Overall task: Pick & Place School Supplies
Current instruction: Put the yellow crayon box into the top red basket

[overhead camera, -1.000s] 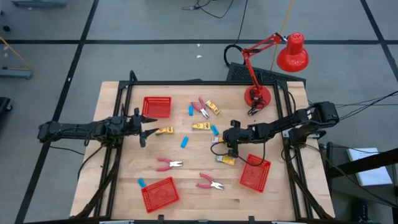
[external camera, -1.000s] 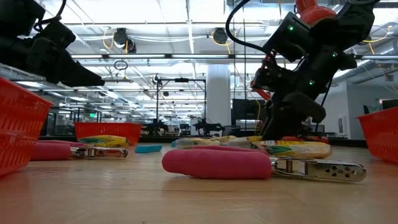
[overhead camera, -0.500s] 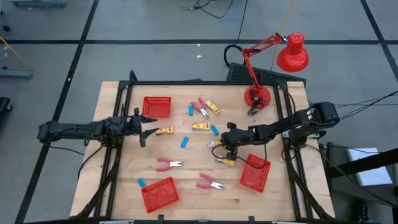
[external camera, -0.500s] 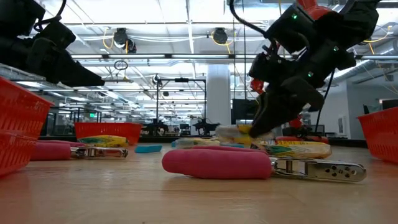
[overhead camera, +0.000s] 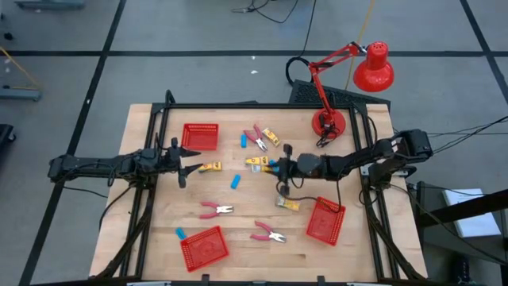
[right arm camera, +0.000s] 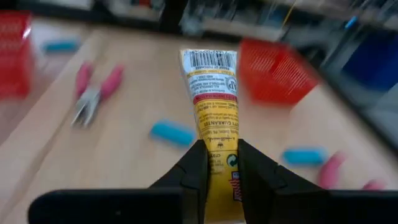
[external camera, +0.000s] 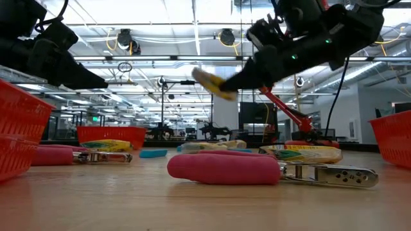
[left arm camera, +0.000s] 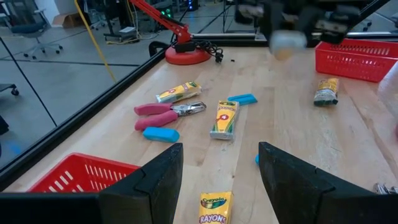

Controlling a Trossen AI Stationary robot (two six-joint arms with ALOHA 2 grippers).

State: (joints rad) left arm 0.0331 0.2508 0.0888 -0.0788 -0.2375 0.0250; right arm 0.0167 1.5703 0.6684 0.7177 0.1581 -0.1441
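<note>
My right gripper [overhead camera: 279, 164] hovers over the middle of the table, shut on a yellow packet with a barcode [right arm camera: 211, 93], which also shows raised in the low view [external camera: 212, 82]. My left gripper [overhead camera: 184, 165] waits open at the table's left side, and a yellow crayon box [left arm camera: 214, 208] lies on the wood in front of its fingers. Spread flat on the table are pink-handled pliers [overhead camera: 215, 209], light-blue blocks [overhead camera: 236, 181], more crayon boxes [overhead camera: 255, 161] and another yellow packet [overhead camera: 287, 204]. My right gripper pinches the yellow packet between its two fingers [right arm camera: 191, 168], at the end opposite the barcode [right arm camera: 217, 155]. The fingers come nearly level from the table's right side and lie along the packet. The packet sticks out past the fingertips, lifted clear of the table.
Three red mesh baskets stand at the far left [overhead camera: 200, 136], near left [overhead camera: 204, 246] and near right [overhead camera: 325, 222]. A red desk lamp [overhead camera: 328, 123] stands at the far right corner. Bare wood shows along the table's near edge between the two near baskets.
My right gripper has risen and tipped from pointing down to nearly level, swinging toward the table's far edge. The yellow packet has come up off the table with it and now sticks out level in the air.
</note>
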